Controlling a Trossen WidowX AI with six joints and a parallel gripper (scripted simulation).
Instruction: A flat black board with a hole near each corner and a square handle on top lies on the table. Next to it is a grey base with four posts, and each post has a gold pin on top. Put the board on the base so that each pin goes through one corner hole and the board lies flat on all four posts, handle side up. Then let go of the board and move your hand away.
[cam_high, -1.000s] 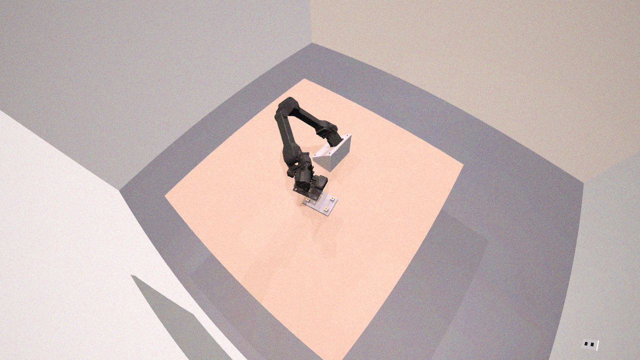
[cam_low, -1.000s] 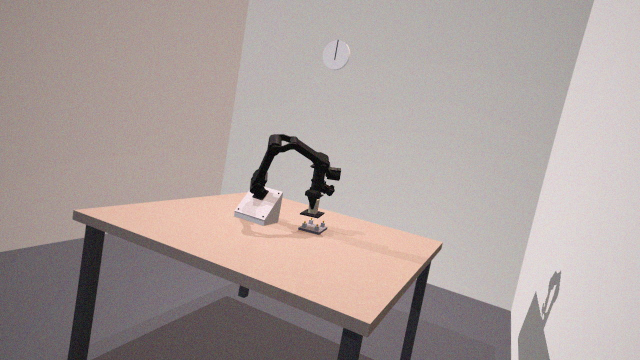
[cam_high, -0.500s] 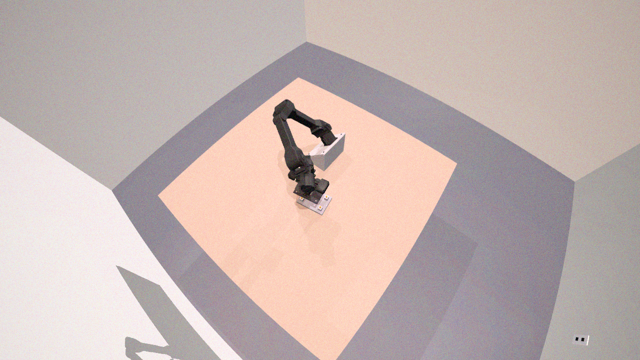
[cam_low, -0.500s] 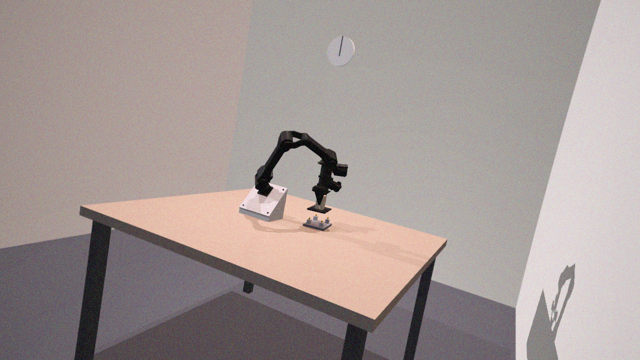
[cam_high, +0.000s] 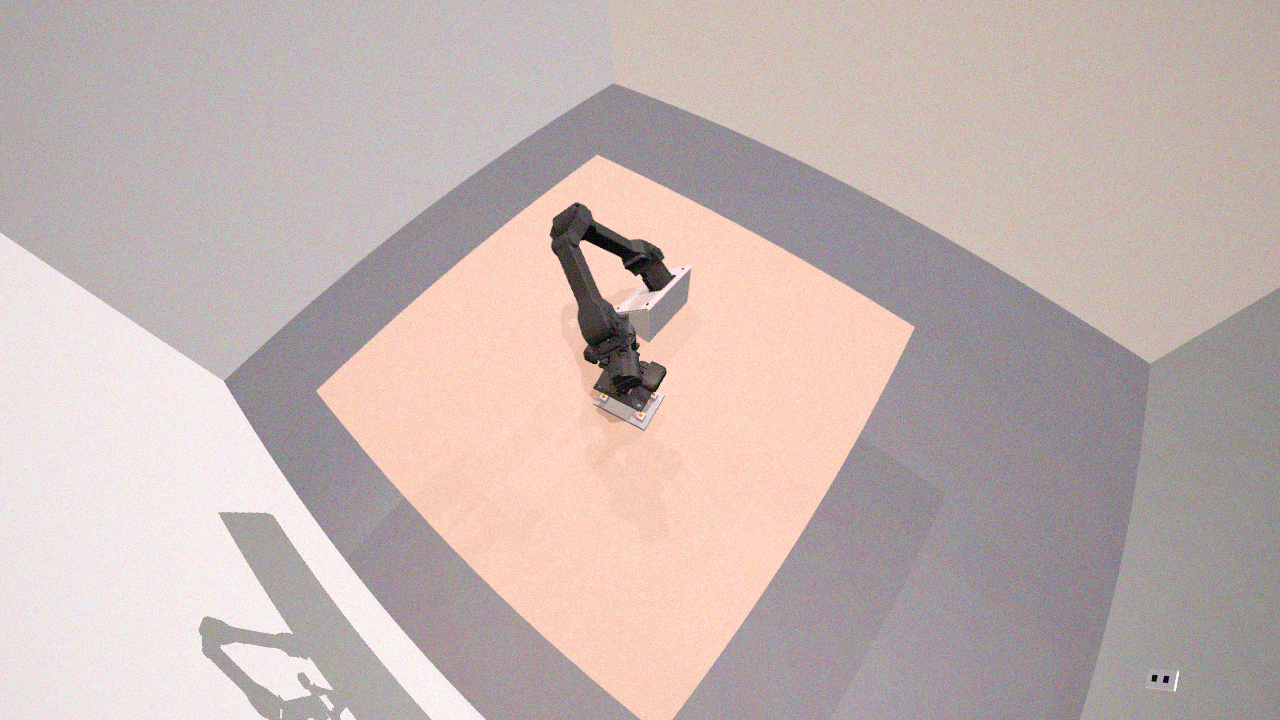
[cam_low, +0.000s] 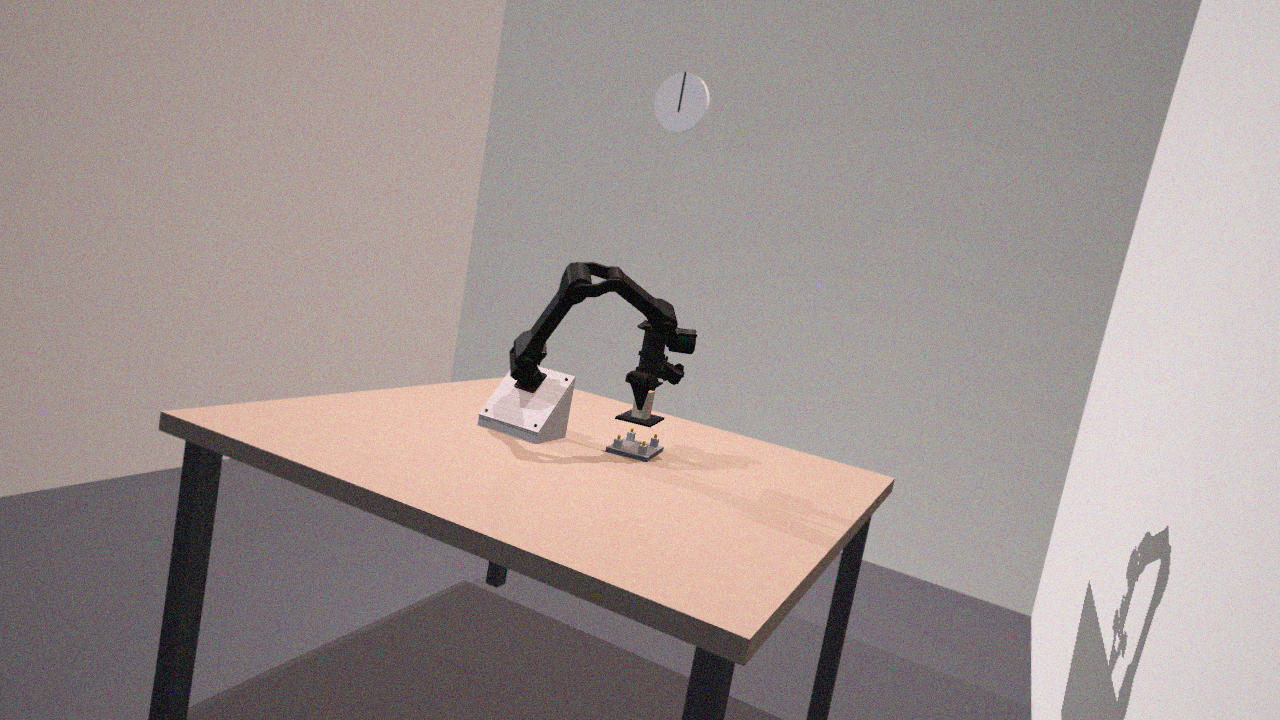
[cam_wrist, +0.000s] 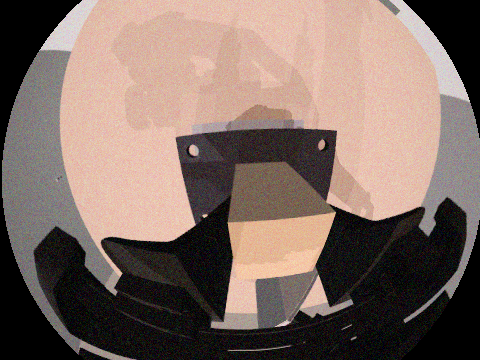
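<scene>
The black board hangs roughly level, handle side up, above the grey base. In the exterior view a clear gap separates it from the four gold-pinned posts. My gripper is shut on the square handle, one finger on each side. The wrist view shows two far corner holes and only a strip of the base past the board's far edge. The board hides the pins there. The top view shows three pins near the board's edges.
The white and grey wedge-shaped arm mount stands on the table, close to the base. The arm arches over from it to the board. Arm shadows fall across the table.
</scene>
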